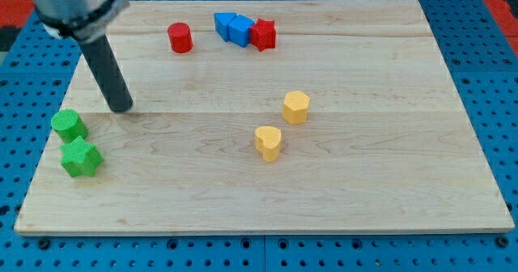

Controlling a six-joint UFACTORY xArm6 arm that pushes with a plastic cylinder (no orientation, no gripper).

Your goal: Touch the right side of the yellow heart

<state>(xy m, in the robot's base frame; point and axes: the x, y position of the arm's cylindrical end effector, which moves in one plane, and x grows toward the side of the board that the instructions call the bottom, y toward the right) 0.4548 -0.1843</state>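
You have no container here, only the wooden board (364,183) carrying every block; your yellow heart (268,142) lies near its middle, with a yellow hexagon (296,107) just above-right. My tip (121,107) is a bare rod with nothing to open or close, in motion far to the heart's left, beside the green cylinder (70,125) and green star (81,158). Bare board separates tip and heart, while the red cylinder (180,38), blue blocks (234,27) and red star (263,34) sit along the top.

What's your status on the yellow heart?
My tip at the view's left, near green blocks. Yellow heart untouched, mid-board. Yellow hexagon beside its upper right.
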